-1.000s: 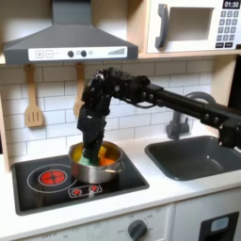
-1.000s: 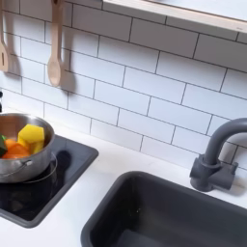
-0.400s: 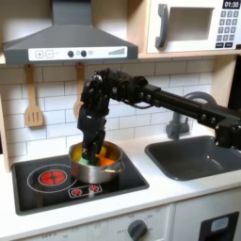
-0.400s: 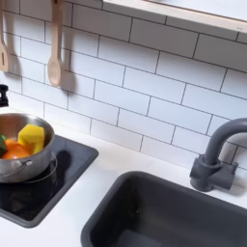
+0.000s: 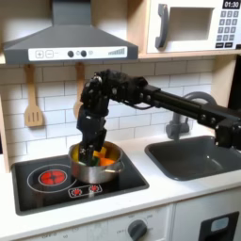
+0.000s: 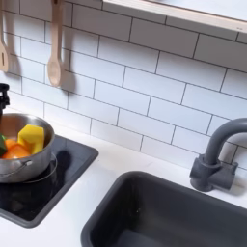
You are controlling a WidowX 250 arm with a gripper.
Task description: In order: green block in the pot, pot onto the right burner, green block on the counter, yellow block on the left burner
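One arm is at work, its gripper (image 5: 90, 151) lowered over the pot (image 5: 97, 163) at the rim nearer the first exterior view's left. Whether the jaws are spread or clamped cannot be told; the arm body hides them there.

The pot sits on the burner at the first exterior view's right, beside the red-ringed burner (image 5: 53, 176). In the second exterior view the yellow block (image 6: 32, 136) lies inside the pot, resting high against an orange object (image 6: 15, 150). A sliver of green at the second exterior view's left edge is probably the green block (image 6: 2, 144), so it appears to be in the pot.

Judged step: lifting the green block out for the counter (image 5: 179, 188). To do it well, the fingers should straddle the green cube alone, clear of the yellow block touching or just beside it. Lift vertically until clear of the rim before travelling, so the pot is not dragged.
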